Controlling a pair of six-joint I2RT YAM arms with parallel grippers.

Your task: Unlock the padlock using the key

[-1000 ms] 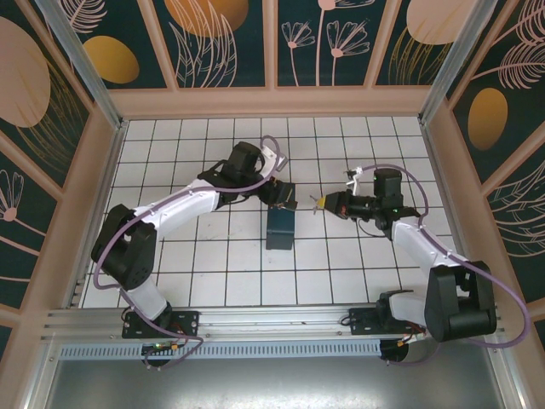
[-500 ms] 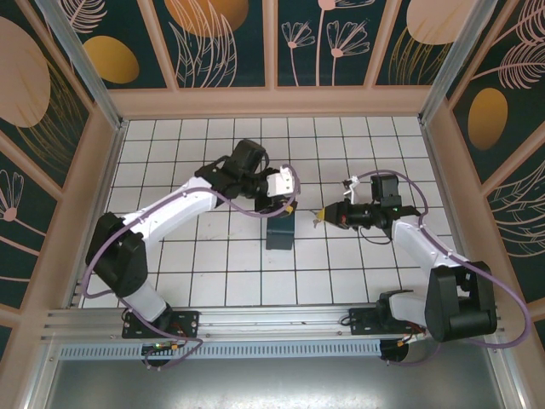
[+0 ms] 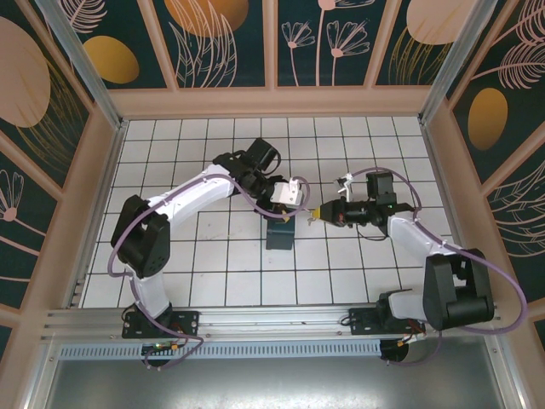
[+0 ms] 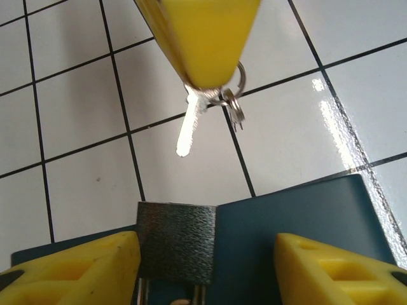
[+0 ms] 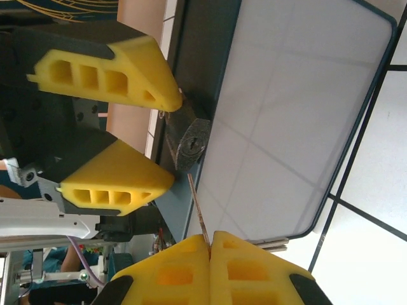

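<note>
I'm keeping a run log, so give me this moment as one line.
left pincer open, straddling padlock | right pincer shut on key | key aimed at padlock, not inserted | padlock on teal box

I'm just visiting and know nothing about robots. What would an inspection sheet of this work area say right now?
Surface: white tiled table, black grid lines.
Job's things: padlock at the blue box's edge; key close by, not yet inserted.
Clutter: nothing seen.
Grippers: left gripper open, straddling the padlock; right gripper shut on the key.
Cables: purple cable looping beside the left gripper.
Surroundings: dark walls with leaf and flower patterns.
</note>
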